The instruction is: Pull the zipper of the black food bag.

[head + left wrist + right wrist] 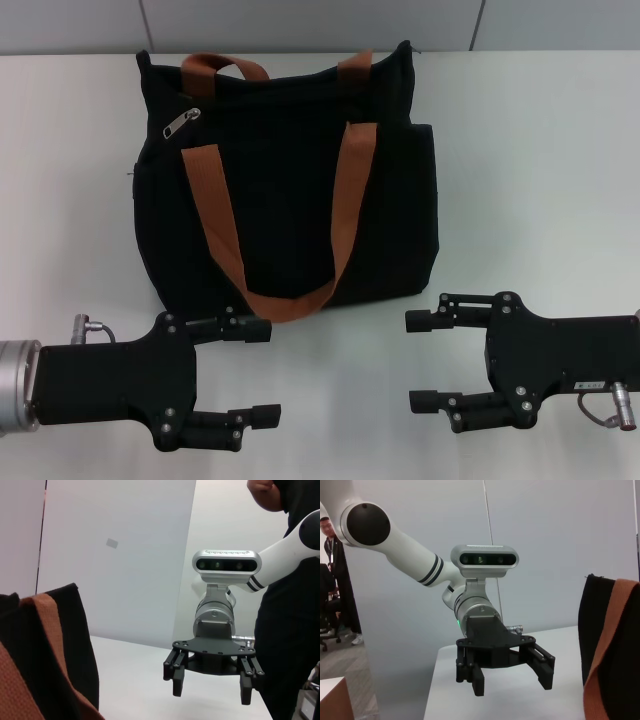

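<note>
The black food bag [290, 190] stands upright on the white table [540, 150], one rust-orange strap [350, 200] draped over its front, the other at its far top edge. The zipper's silver pull tab [182, 123] sits near the bag's far left corner, on a zip line along the top edge. My left gripper [262, 372] hovers open in front of the bag's near left corner, nothing between its fingers. My right gripper [410, 360] stands open at the near right, facing the left one, also holding nothing. The left wrist view shows the right gripper [211, 692] beside the bag [75, 645]. In the right wrist view the left gripper [512, 684] shows.
Bare white table surrounds the bag on both sides and between the grippers. A grey wall [320, 25] runs behind the table. One person [290, 630] stands close behind the right arm, another [330, 580] off behind the left arm.
</note>
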Controlling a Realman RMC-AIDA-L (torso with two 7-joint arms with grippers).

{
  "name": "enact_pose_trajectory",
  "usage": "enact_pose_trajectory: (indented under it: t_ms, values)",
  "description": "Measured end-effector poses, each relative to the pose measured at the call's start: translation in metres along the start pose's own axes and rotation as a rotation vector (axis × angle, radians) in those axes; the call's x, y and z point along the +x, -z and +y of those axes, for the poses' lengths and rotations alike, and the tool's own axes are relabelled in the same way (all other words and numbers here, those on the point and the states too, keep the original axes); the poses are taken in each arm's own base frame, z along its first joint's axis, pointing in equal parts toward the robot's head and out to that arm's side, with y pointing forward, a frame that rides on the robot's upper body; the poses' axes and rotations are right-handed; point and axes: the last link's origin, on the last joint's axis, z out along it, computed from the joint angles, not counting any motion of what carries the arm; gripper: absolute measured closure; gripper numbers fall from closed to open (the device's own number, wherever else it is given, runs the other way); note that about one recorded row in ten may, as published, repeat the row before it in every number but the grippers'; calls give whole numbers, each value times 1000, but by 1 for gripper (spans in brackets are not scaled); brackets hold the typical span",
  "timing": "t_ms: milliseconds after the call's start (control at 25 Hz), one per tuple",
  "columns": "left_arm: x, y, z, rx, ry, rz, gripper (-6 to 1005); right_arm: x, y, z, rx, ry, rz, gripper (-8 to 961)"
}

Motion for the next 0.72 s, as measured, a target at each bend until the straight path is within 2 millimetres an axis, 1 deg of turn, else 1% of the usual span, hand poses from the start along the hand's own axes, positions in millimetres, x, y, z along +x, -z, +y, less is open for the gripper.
enact_pose_trajectory:
  t_ms: [200, 240, 280, 320, 400, 440, 480, 600, 640, 680, 720]
  values:
    - [4, 0, 1, -2, -10, 29, 185, 0, 0, 0, 2, -2, -2, 200]
    - [6, 0, 0, 4, -17, 48, 185, 0, 0, 0, 3, -3, -4, 200]
    - [13, 0, -3, 30, -40, 97, 185, 0, 0, 0, 4, -4, -6, 200]
    - [13, 0, -3, 30, -40, 97, 185, 0, 0, 0, 4, -5, -7, 200]
    - [21, 2, -7, 76, -75, 163, 186, 0, 0, 0, 4, -4, -7, 200]
    - [30, 6, -11, 136, -116, 240, 186, 0, 0, 0, 5, -4, -6, 200]
    - [40, 15, -14, 221, -166, 339, 186, 0, -1, -1, 7, -4, -5, 199]
    - [44, 20, -16, 263, -185, 383, 186, 0, -1, -1, 8, -5, -5, 199]
    - [51, 30, -18, 350, -224, 470, 185, 0, -1, -1, 9, -5, -5, 199]
    - [56, 45, -26, 467, -257, 520, 185, 0, -1, -1, 9, -6, -6, 199]
    - [56, 45, -26, 467, -257, 520, 185, 0, -1, -1, 9, -6, -6, 199]
